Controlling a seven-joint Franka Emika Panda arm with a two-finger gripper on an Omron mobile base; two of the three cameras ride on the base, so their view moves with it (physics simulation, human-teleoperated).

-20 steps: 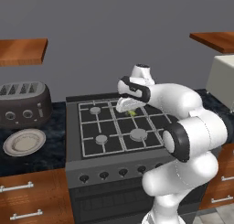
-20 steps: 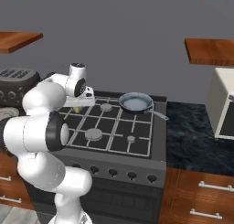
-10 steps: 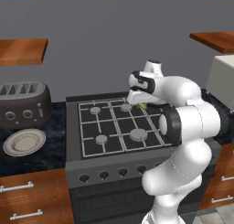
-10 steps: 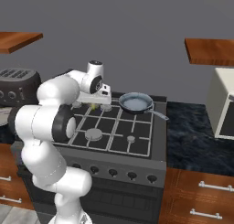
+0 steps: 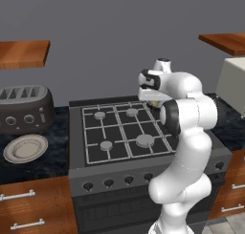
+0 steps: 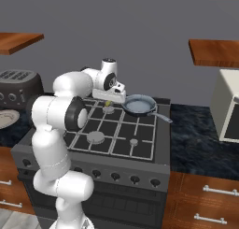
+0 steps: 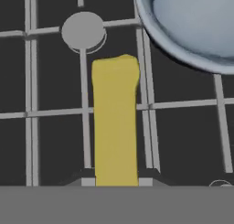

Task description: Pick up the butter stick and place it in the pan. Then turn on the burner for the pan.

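Butter stick is clamped between the gripper fingers, carried above the stove grate, seemingly just left of the pan; placing and burner remain undone.

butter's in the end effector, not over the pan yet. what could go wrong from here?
1. The butter stick sticks out far past the fingertips, so it may pivot or slip in transit.
2. It hangs over the stove grate, beside the pan; releasing now would miss.
3. Its tip could clip the pan's rim.
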